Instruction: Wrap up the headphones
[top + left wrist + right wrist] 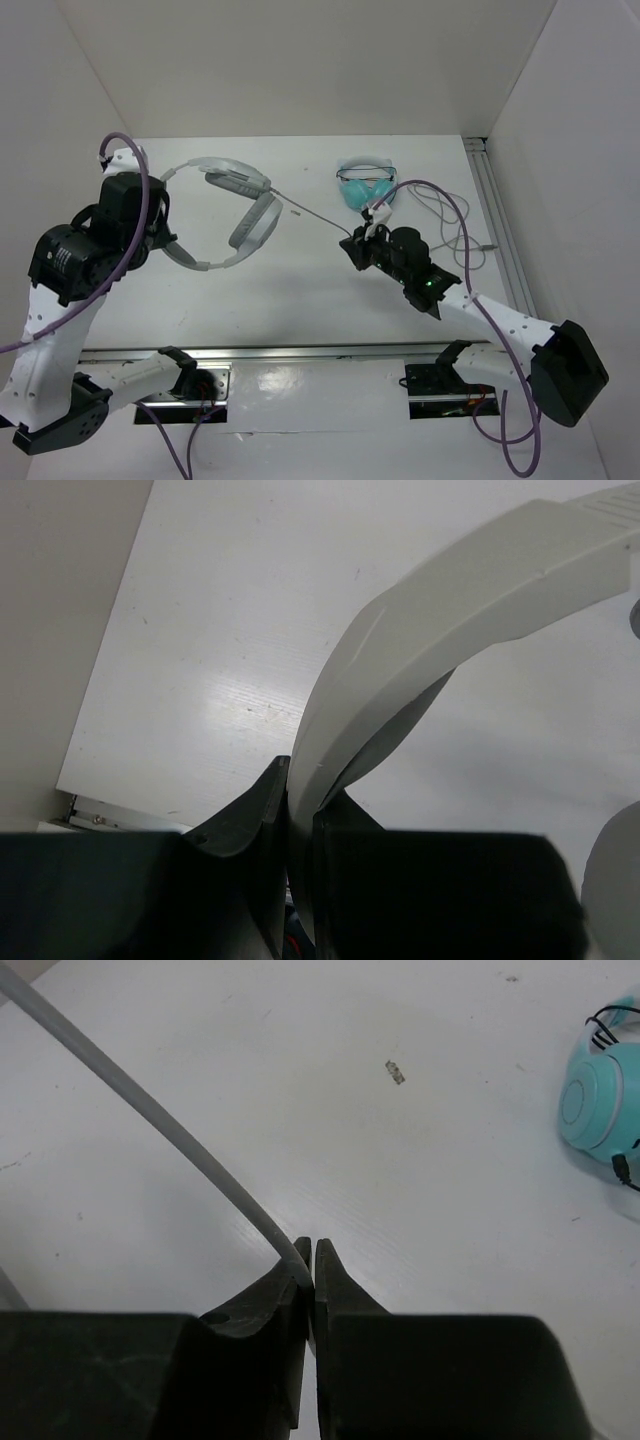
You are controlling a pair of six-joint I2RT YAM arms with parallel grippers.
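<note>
The white headphones [235, 205] hang above the table at the back left, ear cups toward the middle. My left gripper [166, 238] is shut on the wide headband [430, 605], which rises from between the jaws [301, 805]. The thin pale cable [312, 214] runs from the right ear cup to my right gripper [356, 243]. In the right wrist view the cable [170, 1120] slants down from the upper left and is pinched between the closed jaws of that gripper [312, 1260]. The rest of the cable lies in loose loops [452, 222] to the right.
Small teal headphones [365, 188] [600, 1100] lie just behind the right gripper. A metal rail [500, 235] runs along the table's right side. White walls close in the left, back and right.
</note>
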